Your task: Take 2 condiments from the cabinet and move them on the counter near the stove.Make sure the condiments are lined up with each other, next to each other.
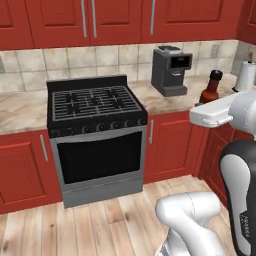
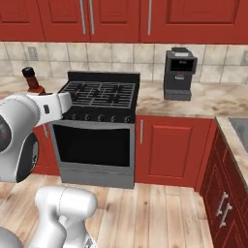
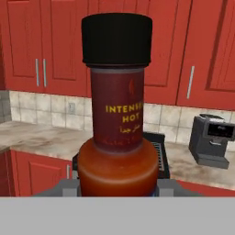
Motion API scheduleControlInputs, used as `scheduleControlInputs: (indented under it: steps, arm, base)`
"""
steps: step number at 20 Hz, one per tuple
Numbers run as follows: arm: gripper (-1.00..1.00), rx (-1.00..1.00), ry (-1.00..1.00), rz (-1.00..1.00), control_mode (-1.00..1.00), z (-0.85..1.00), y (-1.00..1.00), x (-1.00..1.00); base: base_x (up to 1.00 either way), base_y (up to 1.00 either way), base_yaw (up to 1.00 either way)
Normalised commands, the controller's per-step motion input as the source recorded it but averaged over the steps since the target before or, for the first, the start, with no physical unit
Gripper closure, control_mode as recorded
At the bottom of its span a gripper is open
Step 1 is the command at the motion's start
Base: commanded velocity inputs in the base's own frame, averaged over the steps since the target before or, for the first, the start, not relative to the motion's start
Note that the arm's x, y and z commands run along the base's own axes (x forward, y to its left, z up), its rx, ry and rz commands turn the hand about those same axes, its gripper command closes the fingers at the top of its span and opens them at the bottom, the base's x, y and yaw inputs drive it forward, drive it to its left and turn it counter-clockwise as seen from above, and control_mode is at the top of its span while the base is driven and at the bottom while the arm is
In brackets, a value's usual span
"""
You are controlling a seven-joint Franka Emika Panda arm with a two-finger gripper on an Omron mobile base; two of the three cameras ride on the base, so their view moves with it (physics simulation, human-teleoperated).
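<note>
Presently the gripper (image 3: 117,193) pinches the dark brown bottle (image 3: 117,124) low on its wide body, one dark finger (image 3: 69,187) showing at each side of the base. The bottle stands upright in the grip, carried in the air above the floor in front of the stove (image 1: 95,130); in the left base view its black cap and neck (image 1: 214,82) rise above the white hand, and in the right base view the cap (image 2: 30,75) shows above the arm.

Handling, as judged: a small, stiff bottle, probably glass or hard plastic, smooth-sided and so inclined to slip; light enough for a two-finger hold. The broad lower body gives the steadiest hold; the narrow labelled neck and cap would be poorer places. It looks tall for its base, so it may tip if set down tilted.

Contents: reddish-orange sauce shows in the lower body, and the label reads "INTENSE HOT". The cap is on, so spillage seems unlikely. The cabinet (image 1: 60,20) doors above the stove stand closed. The tabletop (image 1: 22,112) lies to either side of the stove, with a coffee machine (image 1: 171,70) on it.
</note>
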Motion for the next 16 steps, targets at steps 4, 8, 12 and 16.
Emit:
scheduleControlInputs:
  steps: [4,8,12,16]
  arm:
    - [1.00,0.00,0.00,0.00,1.00,0.00,0.00,0.00]
    - [1.00,0.00,0.00,0.00,1.00,0.00,0.00,0.00]
    - [1.00,0.00,0.00,0.00,1.00,0.00,0.00,0.00]
    - [1.00,0.00,0.00,0.00,1.00,0.00,0.00,0.00]
  base:
    - [0.95,0.00,0.25]
    - [1.00,0.00,0.17]
    - [0.92,0.00,0.06]
    - [0.80,0.00,0.00]
